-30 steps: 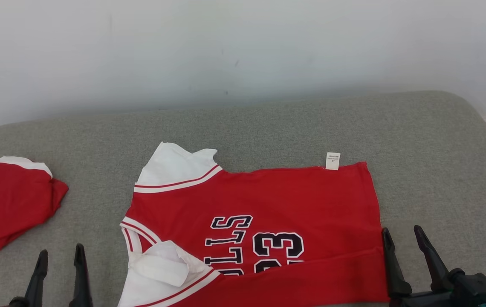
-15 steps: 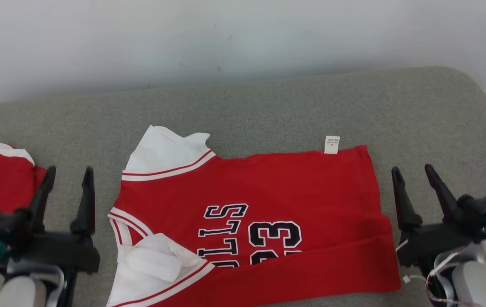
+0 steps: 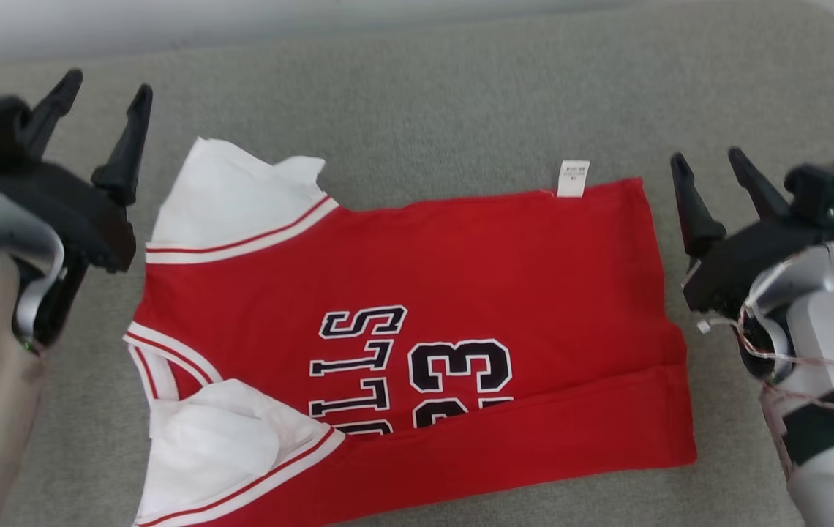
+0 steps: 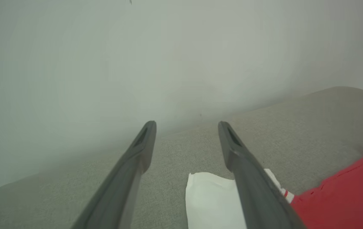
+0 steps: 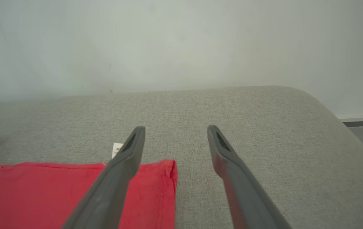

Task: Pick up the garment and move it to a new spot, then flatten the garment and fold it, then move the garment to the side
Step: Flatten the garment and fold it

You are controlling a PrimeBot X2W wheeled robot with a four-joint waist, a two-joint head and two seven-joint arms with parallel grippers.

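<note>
Left claw [image 3: 108, 86]: both fingers are spread wide with nothing between them. It is positioned just beside the garment [image 3: 461, 293], off the far corner of its white sleeve [image 3: 230, 197], with no cloth gripped. Right claw [image 3: 706, 156]: the fingers are equally spread and empty, just beside the garment's opposite short edge, near the far corner carrying the white label [image 3: 573, 178]. The garment, a red jersey with dark lettering and the number 23, lies spread flat on the grey upholstered surface [image 3: 461, 80] between the two claws, with a crease along its near long edge. Beyond the garment, a pale wall [image 5: 168, 38] rises behind the surface.
</note>
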